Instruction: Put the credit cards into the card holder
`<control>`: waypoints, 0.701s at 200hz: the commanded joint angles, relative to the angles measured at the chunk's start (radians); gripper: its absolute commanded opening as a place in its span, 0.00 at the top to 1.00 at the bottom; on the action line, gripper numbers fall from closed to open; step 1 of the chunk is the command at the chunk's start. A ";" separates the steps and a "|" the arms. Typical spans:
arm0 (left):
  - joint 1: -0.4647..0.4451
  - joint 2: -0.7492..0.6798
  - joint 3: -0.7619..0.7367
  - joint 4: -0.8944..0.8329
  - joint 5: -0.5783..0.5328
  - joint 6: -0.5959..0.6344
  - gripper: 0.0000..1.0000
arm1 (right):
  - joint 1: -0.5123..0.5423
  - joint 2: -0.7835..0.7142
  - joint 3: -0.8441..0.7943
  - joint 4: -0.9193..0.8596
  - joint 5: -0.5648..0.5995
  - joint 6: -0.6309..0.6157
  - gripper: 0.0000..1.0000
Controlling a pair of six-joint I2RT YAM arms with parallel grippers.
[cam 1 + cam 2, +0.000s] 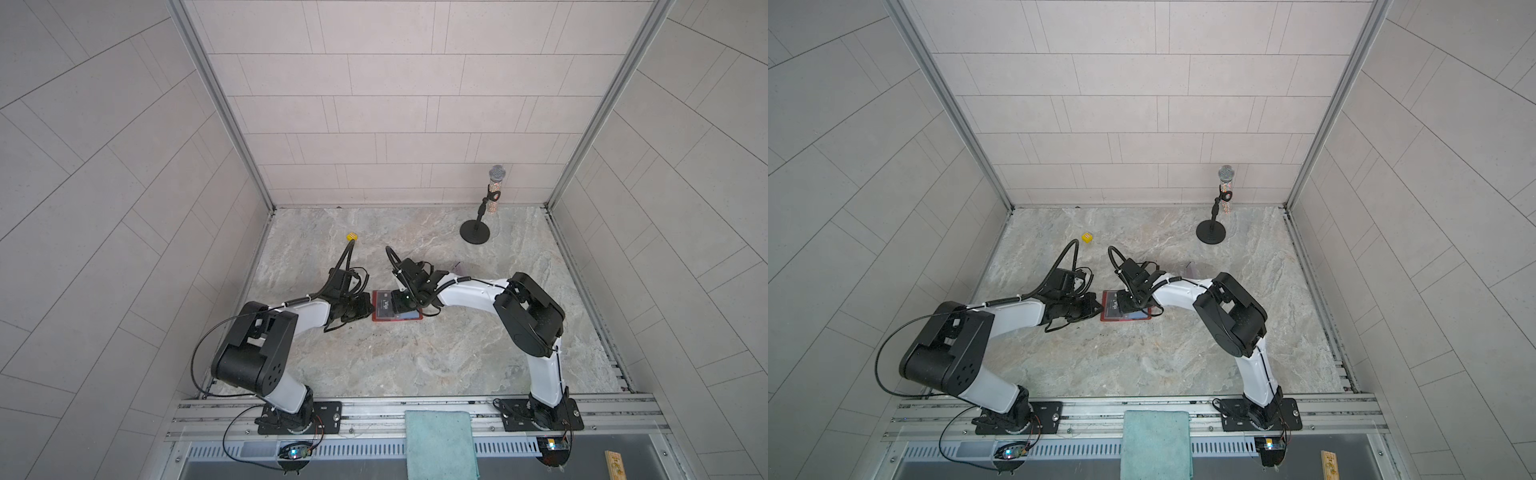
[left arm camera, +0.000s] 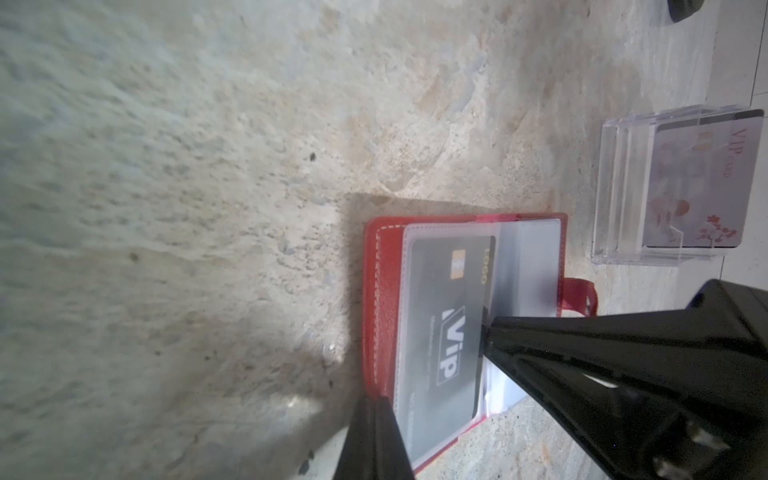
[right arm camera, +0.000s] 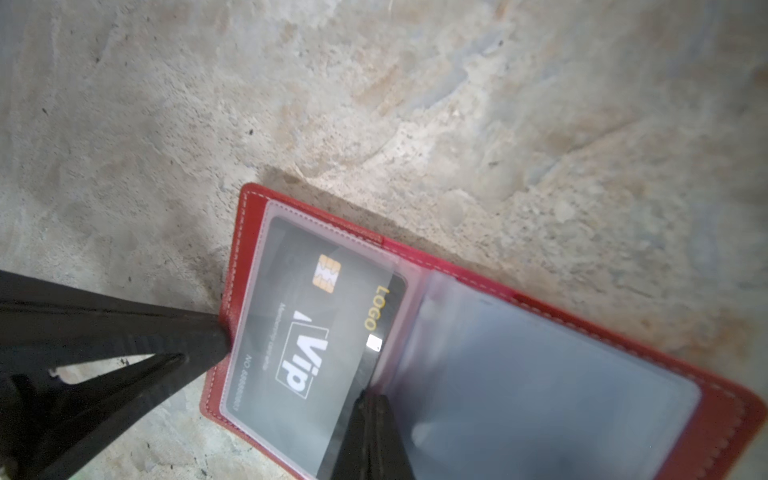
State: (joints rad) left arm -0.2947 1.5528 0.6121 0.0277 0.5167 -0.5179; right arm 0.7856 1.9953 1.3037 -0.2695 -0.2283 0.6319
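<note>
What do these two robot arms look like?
The left arm and right arm match: glossy white links between bulky black joints, with black cables looped alongside. The left pincer and right pincer are black, slim, tapering to points.

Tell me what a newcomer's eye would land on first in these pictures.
The open red card holder lies mid-table, with a black Vip card partly slid inside. The left gripper and the right gripper, both open, flank it, one on each side. A microphone on a stand rises alone near the far right corner.
</note>
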 commanded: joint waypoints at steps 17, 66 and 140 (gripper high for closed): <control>-0.001 -0.039 0.044 -0.091 -0.055 0.055 1.00 | 0.004 -0.096 -0.035 -0.037 0.093 -0.016 0.89; -0.001 -0.056 0.061 -0.120 -0.078 0.061 0.99 | -0.025 -0.120 -0.073 -0.057 0.121 -0.024 0.87; -0.010 -0.129 0.089 -0.179 -0.105 0.065 0.65 | -0.036 -0.112 -0.090 -0.080 0.141 -0.031 0.86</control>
State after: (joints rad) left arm -0.2951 1.4612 0.6704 -0.1131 0.4286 -0.4698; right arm 0.7517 1.9034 1.2251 -0.3199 -0.1204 0.6083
